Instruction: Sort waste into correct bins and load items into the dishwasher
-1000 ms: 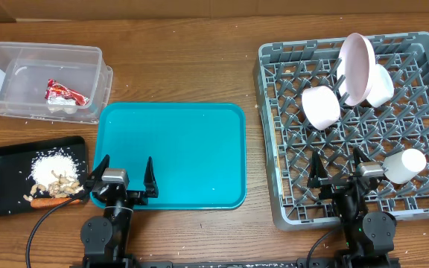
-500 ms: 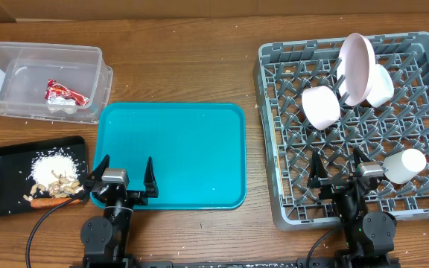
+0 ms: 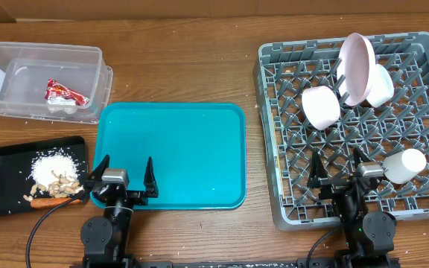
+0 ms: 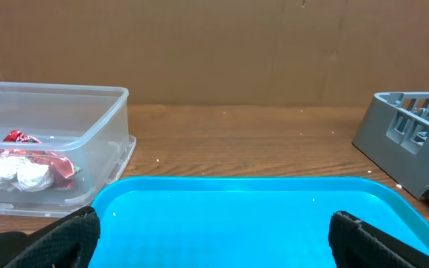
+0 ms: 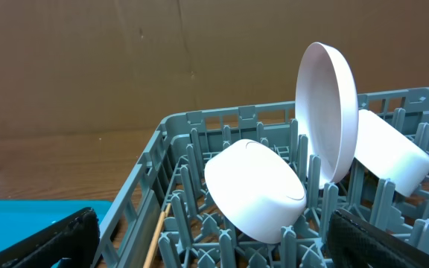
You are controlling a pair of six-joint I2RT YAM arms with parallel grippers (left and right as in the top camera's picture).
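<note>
The left gripper hangs over the near edge of the teal tray with its fingers spread wide and nothing between them. The right gripper is just as wide open and empty, above the near side of the grey dish rack. The rack stands on the right of the wooden surface. In it the white plate stands on edge between the pegs near the far side, with one bowl tipped on its side to the left of it and the other bowl leaning just behind it to the right. The small cup lies on its side near the rack's right wall. The right wrist view shows a pale chopstick low inside the rack's left side; whether both are there cannot be told. At far left, the clear tub holds the red-and-white wrapper and the white wad, touching each other. Nearer the arms, the black tray carries the rice, the tan scraps and the orange carrot along its right side.
</note>
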